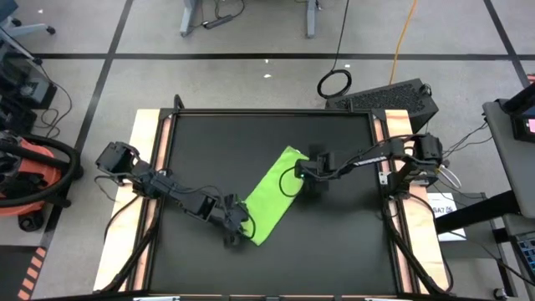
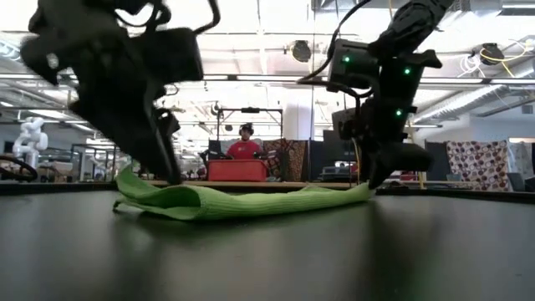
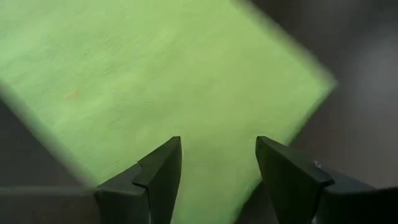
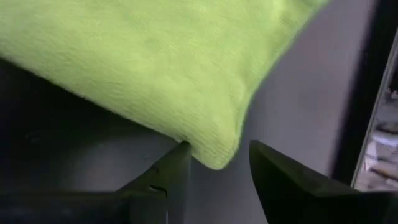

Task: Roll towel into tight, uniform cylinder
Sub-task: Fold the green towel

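The lime-green towel (image 1: 269, 196) lies folded into a long strip, slanting across the black mat (image 1: 334, 242) from near left to far right. In the low view it lies flat (image 2: 242, 201), with its near-left edge curled up a little. My left gripper (image 1: 236, 221) stands open over the towel's near-left end (image 3: 217, 155), pointing steeply down. My right gripper (image 1: 303, 173) is open at the far-right end, and that end's corner (image 4: 214, 155) sits in the gap between its fingertips (image 4: 217, 158). My left gripper comes from above, slanting down, and one fingertip (image 2: 171, 174) meets the top of the towel near its near-left end (image 2: 159, 191). The fingers are spread and pinch nothing. The towel lies on the mat. My right gripper slants down from the table's right. One fingertip (image 4: 180, 154) touches the towel's far-right corner (image 4: 211, 149), and the other stands clear of it. The corner rests on the mat, unpinched.
Pale wooden strips (image 1: 142, 167) border the mat on the left and right. A black device (image 1: 393, 99) and a cable loop (image 1: 334, 82) lie beyond the far right corner. In the low view a person in red (image 2: 244, 149) sits far behind the table.
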`<state>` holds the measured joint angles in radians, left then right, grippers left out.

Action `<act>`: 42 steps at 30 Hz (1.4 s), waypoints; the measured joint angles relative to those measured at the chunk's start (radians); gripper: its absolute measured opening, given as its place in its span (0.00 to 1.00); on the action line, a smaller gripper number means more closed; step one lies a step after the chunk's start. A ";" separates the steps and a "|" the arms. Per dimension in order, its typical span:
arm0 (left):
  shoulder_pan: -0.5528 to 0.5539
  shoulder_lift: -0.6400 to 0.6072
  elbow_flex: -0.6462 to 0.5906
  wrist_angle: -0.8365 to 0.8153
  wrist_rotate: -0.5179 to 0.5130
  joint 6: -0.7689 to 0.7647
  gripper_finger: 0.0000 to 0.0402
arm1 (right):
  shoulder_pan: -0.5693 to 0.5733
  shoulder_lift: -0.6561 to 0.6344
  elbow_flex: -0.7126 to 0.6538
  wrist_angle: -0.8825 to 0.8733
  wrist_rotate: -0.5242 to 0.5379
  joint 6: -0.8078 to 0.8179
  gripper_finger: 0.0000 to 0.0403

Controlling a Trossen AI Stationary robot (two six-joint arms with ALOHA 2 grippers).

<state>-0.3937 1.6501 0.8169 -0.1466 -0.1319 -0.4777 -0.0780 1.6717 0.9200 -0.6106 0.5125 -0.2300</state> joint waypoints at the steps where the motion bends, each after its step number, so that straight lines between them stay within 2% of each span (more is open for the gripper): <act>1: 0.006 0.000 0.000 -0.036 -0.012 0.008 0.53 | -0.001 -0.008 0.000 -0.009 -0.002 0.022 0.38; 3: 0.016 0.000 0.000 -0.087 -0.018 0.013 0.53 | 0.008 -0.029 0.000 -0.013 -0.051 0.070 0.38; 7: 0.020 0.000 0.000 -0.109 -0.007 0.049 0.53 | 0.057 -0.080 0.000 0.046 -0.241 0.191 0.38; 11: 0.020 0.000 0.000 -0.111 0.023 0.104 0.53 | 0.140 -0.093 0.001 0.268 -0.456 0.266 0.38; 13: 0.021 0.000 0.000 -0.114 0.024 0.123 0.53 | 0.187 -0.073 0.001 0.400 -0.501 0.272 0.38; 18: 0.035 0.025 0.000 -0.102 0.043 0.144 0.53 | 0.263 0.003 0.001 0.666 -0.513 0.321 0.38; 23: 0.036 0.065 0.003 -0.024 0.079 0.144 0.53 | 0.307 0.103 0.001 0.829 -0.519 0.407 0.38; 28: 0.034 0.081 0.001 0.061 0.115 0.130 0.53 | 0.328 0.168 0.006 0.770 -0.521 0.450 0.38; 38: 0.026 0.085 0.007 0.230 0.200 0.015 0.53 | 0.396 0.155 0.008 0.725 -0.546 0.429 0.38; 42: 0.021 0.085 0.008 0.319 0.253 0.017 0.53 | 0.410 0.161 0.008 0.677 -0.545 0.407 0.38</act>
<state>-0.3731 1.7346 0.8249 0.1723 0.1208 -0.4609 0.3320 1.8328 0.9280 0.0666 -0.0328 0.1771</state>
